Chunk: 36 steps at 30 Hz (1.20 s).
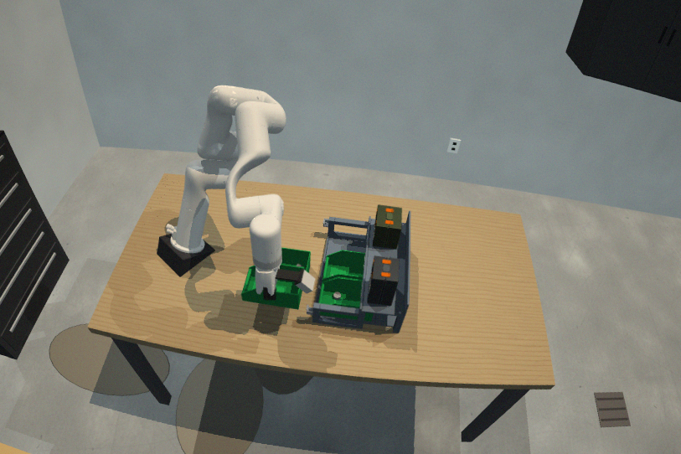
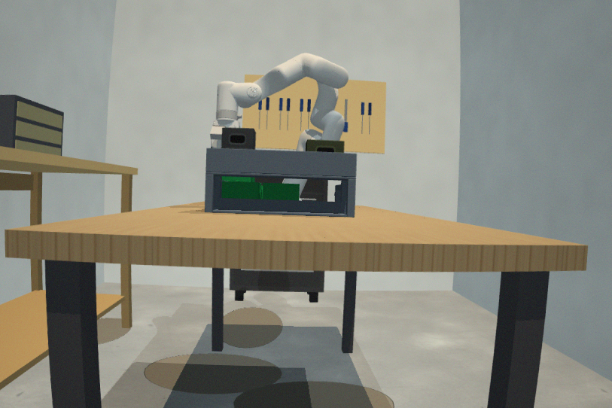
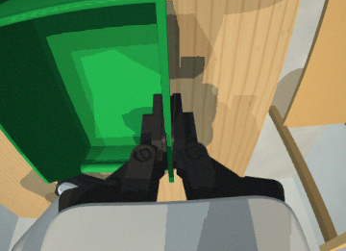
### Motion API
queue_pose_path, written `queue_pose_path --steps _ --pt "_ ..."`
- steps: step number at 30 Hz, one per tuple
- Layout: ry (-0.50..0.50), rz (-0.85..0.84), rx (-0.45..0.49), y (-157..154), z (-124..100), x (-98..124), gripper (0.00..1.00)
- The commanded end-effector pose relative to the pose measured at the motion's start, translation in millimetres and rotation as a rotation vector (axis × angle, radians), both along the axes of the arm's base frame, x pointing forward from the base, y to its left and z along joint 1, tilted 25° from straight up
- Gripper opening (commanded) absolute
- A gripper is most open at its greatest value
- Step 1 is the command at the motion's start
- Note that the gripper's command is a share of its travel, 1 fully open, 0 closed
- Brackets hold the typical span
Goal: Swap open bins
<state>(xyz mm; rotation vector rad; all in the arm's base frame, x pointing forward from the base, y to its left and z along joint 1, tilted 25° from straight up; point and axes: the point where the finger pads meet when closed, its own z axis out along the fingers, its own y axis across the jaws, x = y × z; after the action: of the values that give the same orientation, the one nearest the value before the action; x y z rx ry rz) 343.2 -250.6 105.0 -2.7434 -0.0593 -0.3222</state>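
My gripper (image 1: pixel 269 293) (image 3: pixel 167 110) is shut on the thin side wall of an empty green open bin (image 1: pixel 252 291) (image 3: pixel 115 78), held upright low over the table (image 1: pixel 458 299), left of the shelf. In the wrist view the bin's inside is bare. A second green bin (image 1: pixel 296 258) stands on the table just behind the held one, partly hidden by it and the arm; its parts do not show. The grey shelf (image 1: pixel 404 267) (image 2: pixel 277 163) has a bare slot (image 1: pixel 346 227) at its far left.
A green bin (image 1: pixel 343 278) holding a small part sits in the shelf's near left place. An olive bin (image 1: pixel 388 224) (image 2: pixel 324 145) and a black bin (image 1: pixel 383 278) (image 2: pixel 238 138) stand on the shelf's right side. The arm's base (image 1: pixel 183 254) is at the table's left.
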Motion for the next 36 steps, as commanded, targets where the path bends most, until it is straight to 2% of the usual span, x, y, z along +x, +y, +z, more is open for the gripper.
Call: queue_pose_path --steps 1,10,36 --pt "-0.003 -0.001 -0.003 -0.7 -0.2 1.0 0.0" --pt "-0.003 -0.001 -0.003 2.9 -9.2 3.1 0.0" --pt "-0.003 -0.001 -0.003 24.9 -65.1 16.4 0.0"
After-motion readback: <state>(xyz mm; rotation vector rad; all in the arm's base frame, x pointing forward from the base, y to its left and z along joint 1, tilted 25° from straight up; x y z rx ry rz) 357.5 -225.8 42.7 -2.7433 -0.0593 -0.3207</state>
